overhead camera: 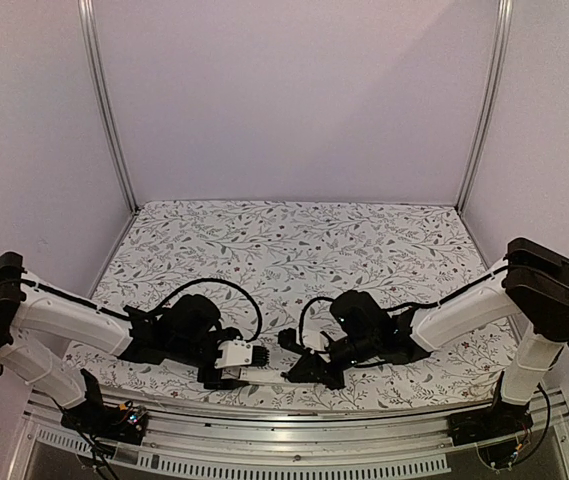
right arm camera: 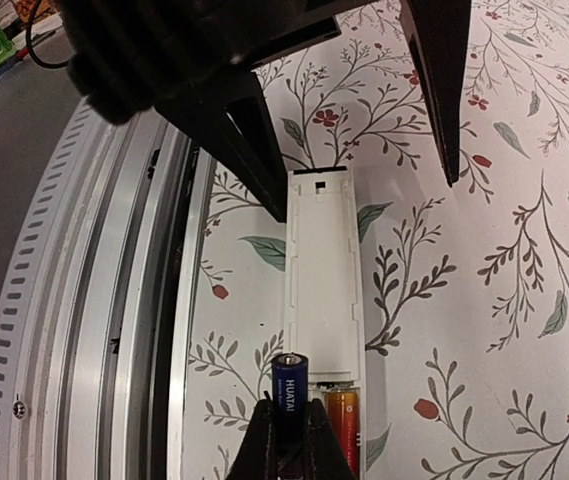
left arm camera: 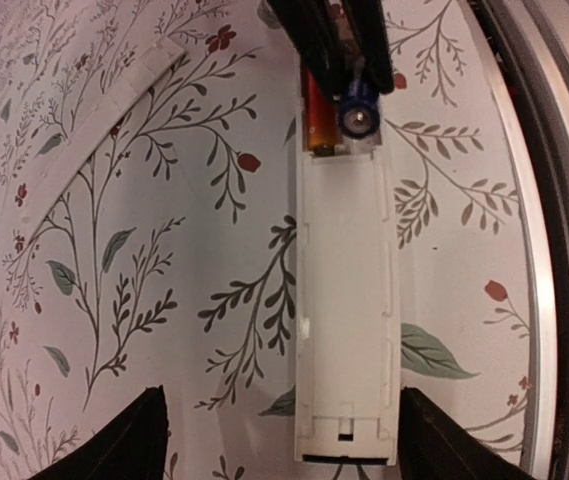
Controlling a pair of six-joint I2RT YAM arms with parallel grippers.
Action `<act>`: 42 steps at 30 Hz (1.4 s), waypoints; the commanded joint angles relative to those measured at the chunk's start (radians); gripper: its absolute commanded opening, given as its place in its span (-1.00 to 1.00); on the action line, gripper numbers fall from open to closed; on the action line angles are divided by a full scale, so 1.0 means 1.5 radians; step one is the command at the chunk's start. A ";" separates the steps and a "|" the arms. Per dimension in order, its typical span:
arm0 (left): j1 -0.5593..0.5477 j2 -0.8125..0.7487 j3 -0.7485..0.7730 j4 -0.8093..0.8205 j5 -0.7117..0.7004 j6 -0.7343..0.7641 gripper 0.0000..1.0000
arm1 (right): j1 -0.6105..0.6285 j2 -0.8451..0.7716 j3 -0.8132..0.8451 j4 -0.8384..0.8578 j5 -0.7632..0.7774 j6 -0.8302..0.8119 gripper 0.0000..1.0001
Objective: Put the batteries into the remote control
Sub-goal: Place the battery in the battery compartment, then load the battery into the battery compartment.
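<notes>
There is 1 slim white rectangular plastic remote control [left arm camera: 347, 300], lying flat along the near edge of the floral-patterned table [overhead camera: 294, 240], about midway between its 2 near corners. Its back is uncovered, and the battery bay at 1 end is open.

There are 2 batteries. 1 orange-red cylindrical battery [right arm camera: 342, 415] lies in the bay, in the slot farther from the near edge. 1 dark blue cylindrical battery [right arm camera: 289, 385] stands on end over the neighbouring slot, clamped between the right fingers [right arm camera: 264, 445]; whether its lower end is seated cannot be told.

The left fingers [left arm camera: 144, 440] are spread wide on either side of the remote's other end, gripping nothing.

1 thin flat white cover strip [left arm camera: 99, 125] lies on the table farther from the near edge, apart from the remote.
</notes>
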 commanded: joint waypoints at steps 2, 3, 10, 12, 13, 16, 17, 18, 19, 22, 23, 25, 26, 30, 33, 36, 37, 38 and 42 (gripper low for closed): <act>-0.009 -0.002 0.012 0.006 0.001 0.005 0.53 | -0.001 0.009 0.007 -0.007 0.006 -0.014 -1.00; -0.009 0.001 0.013 0.006 0.001 0.006 0.52 | -0.001 0.008 0.009 -0.009 0.004 -0.013 -1.00; -0.010 0.002 0.013 0.002 0.002 0.005 0.45 | -0.001 0.008 0.008 -0.038 0.016 -0.020 -1.00; -0.011 0.000 0.013 0.002 0.002 0.004 0.46 | -0.001 0.008 0.007 -0.052 0.016 -0.021 -1.00; -0.010 0.000 0.013 0.002 0.002 0.004 0.46 | -0.001 0.008 0.006 -0.057 0.018 -0.020 -1.00; -0.011 0.001 0.014 0.003 0.000 0.002 0.46 | 0.000 0.002 0.007 -0.074 0.028 -0.023 -1.00; -0.010 0.001 0.014 0.003 -0.001 0.002 0.47 | -0.001 -0.001 0.008 -0.079 0.031 -0.027 -1.00; -0.010 0.002 0.014 0.004 -0.002 0.001 0.47 | -0.001 -0.006 0.009 -0.085 0.036 -0.028 -1.00; -0.010 0.001 0.013 0.004 -0.003 0.001 0.47 | -0.001 -0.010 0.011 -0.091 0.039 -0.030 -0.97; -0.010 0.001 0.014 0.004 -0.003 0.000 0.48 | -0.001 -0.015 0.015 -0.110 0.052 -0.038 -0.83; -0.010 0.001 0.014 0.005 -0.004 0.000 0.48 | -0.001 -0.016 0.016 -0.114 0.055 -0.040 -0.79; -0.010 0.000 0.014 0.005 -0.005 -0.001 0.47 | -0.001 -0.016 0.017 -0.118 0.058 -0.041 -0.73; -0.010 0.001 0.013 0.005 -0.005 -0.001 0.48 | -0.001 -0.017 0.017 -0.120 0.058 -0.041 -0.70; -0.010 0.001 0.013 0.006 -0.006 -0.001 0.48 | -0.001 -0.022 0.028 -0.128 0.053 -0.038 -0.59; -0.010 0.001 0.013 0.007 -0.006 -0.002 0.48 | -0.001 -0.026 0.038 -0.134 0.045 -0.036 -0.52; -0.010 0.000 0.013 0.007 -0.005 -0.001 0.48 | 0.000 -0.033 0.045 -0.136 0.044 -0.033 -0.47; -0.010 0.000 0.013 0.007 -0.006 -0.001 0.49 | 0.000 -0.036 0.047 -0.136 0.043 -0.032 -0.44; -0.010 -0.001 0.013 0.007 -0.005 -0.001 0.49 | -0.001 -0.039 0.049 -0.137 0.043 -0.031 -0.42; -0.011 -0.005 0.010 0.009 -0.006 -0.002 0.50 | -0.001 -0.045 0.056 -0.139 0.046 -0.028 -0.38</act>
